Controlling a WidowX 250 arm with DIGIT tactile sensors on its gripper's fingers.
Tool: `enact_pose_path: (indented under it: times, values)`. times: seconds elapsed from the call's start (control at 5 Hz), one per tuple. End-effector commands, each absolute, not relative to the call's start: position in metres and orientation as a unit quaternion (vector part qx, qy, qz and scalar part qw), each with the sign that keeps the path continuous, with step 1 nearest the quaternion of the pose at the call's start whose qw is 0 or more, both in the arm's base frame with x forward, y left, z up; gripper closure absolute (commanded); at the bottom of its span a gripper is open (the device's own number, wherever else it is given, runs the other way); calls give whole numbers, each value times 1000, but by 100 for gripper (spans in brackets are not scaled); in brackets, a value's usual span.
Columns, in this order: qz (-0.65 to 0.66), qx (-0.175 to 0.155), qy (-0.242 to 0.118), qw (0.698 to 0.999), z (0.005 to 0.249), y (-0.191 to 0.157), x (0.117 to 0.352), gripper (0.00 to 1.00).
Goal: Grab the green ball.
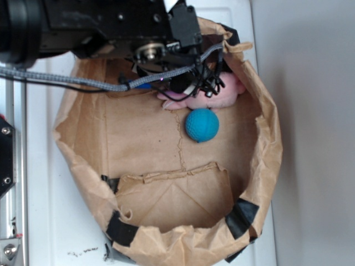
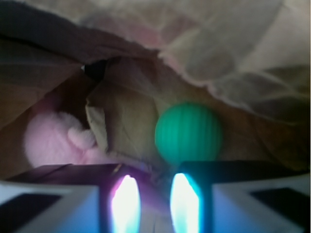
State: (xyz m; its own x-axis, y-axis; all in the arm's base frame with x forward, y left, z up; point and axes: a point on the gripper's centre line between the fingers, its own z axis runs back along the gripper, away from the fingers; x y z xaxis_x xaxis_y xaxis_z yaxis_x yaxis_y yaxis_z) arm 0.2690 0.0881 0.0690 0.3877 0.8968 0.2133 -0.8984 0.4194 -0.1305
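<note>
Green ball round, ribs upright, beyond end effector

Ahead of your gripper the green ball sits against crumpled bag paper; the pink bunny crowds its left.

There are no words, numbers, labels or signs to read in either view. The brown paper bag is plain, and so are its black tape patches. A few tiny dark marks sit on the white worktop near the bottom edge; they might be print, but they are too small to read. The wrist view is blurry and shows no writing.
</note>
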Motion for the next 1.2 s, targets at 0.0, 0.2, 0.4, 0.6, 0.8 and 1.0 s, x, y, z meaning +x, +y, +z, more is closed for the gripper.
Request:
enact_pose_path:
  times: [0.0, 0.2, 0.4, 0.6, 0.8, 1.0]
  values:
    - [628, 68, -97, 769, 40, 110, 278, 0]
    - [646, 95, -80, 753, 31, 111, 278, 0]
    - [648, 106, -99, 748, 15, 113, 281, 0]
    - [631, 106, -110, 760, 12, 105, 285, 0]
    - [599, 85, -142, 783, 23, 101, 283, 100]
    - [597, 74, -157, 783, 29, 98, 280, 100]
